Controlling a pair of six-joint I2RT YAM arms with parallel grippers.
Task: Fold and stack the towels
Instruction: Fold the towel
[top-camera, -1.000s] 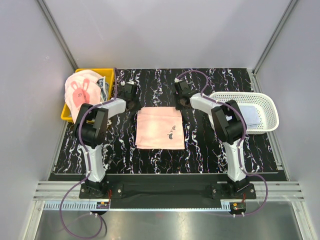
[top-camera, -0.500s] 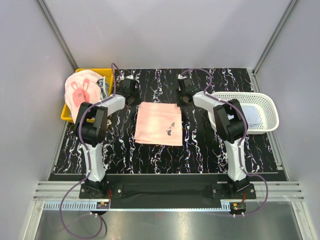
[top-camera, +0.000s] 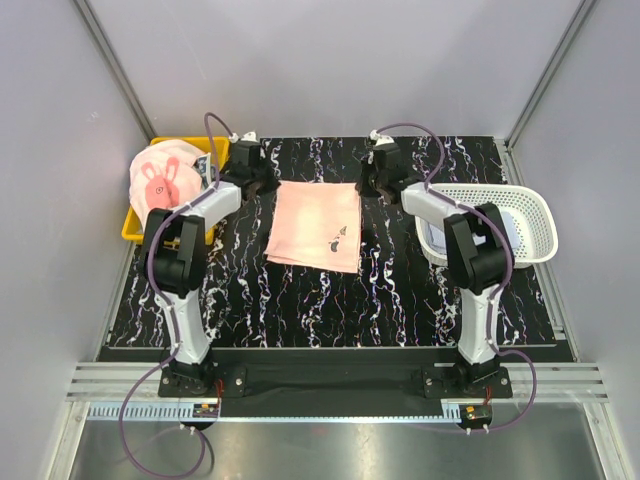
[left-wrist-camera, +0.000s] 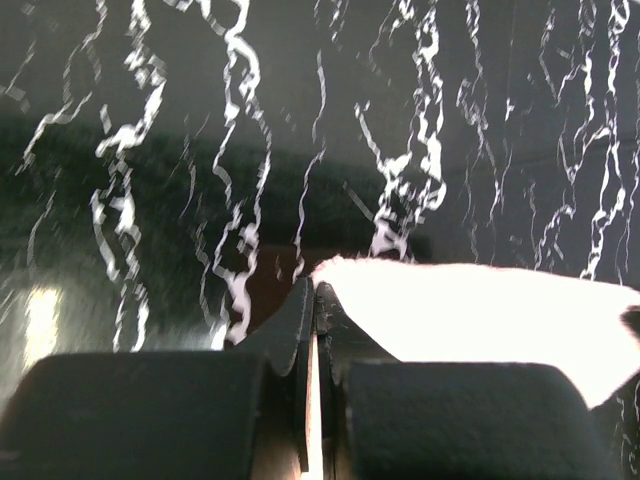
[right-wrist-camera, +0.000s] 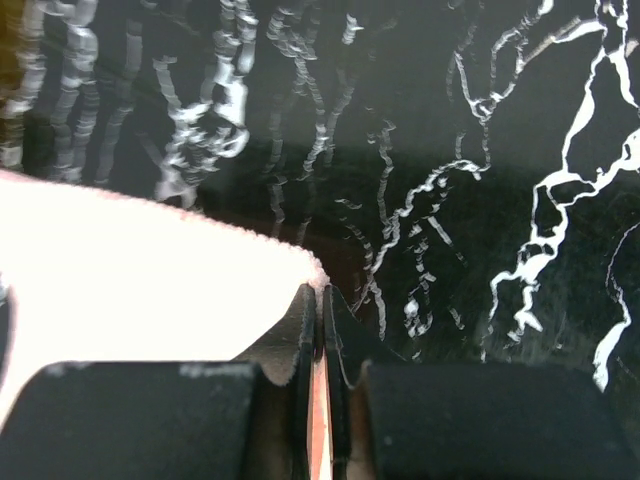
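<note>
Walls: plain pale grey panels close the bench in on three sides.
Tabletop: black slab veined with white like marble, with both arm bases bolted along its 6 o'clock edge.
Arms: both reach out toward 12 o'clock, purple cables looping over them, and their wrists sit at the far edge of the cloth.
White mesh basket: sits at 3 o'clock on the table's edge. A folded pale blue-white towel lies inside, partly hidden by the right arm.
Yellow bin: sits at 10 o'clock, with a rabbit-print towel heaped over its top, ears showing.
Pink towel: folded to a rough square, a touch toward 12 o'clock from the table's middle and turned slightly askew. A small dark printed figure marks it near its 4 o'clock corner.
Left claw: clenched on the pink towel's 11 o'clock corner. Up close, its dark fingers press together with a thin sliver of cloth between them.
Right claw: clenched on the 1 o'clock corner in the same way. Its fingers pinch the hem and the bright cloth spreads off toward 9 o'clock.
</note>
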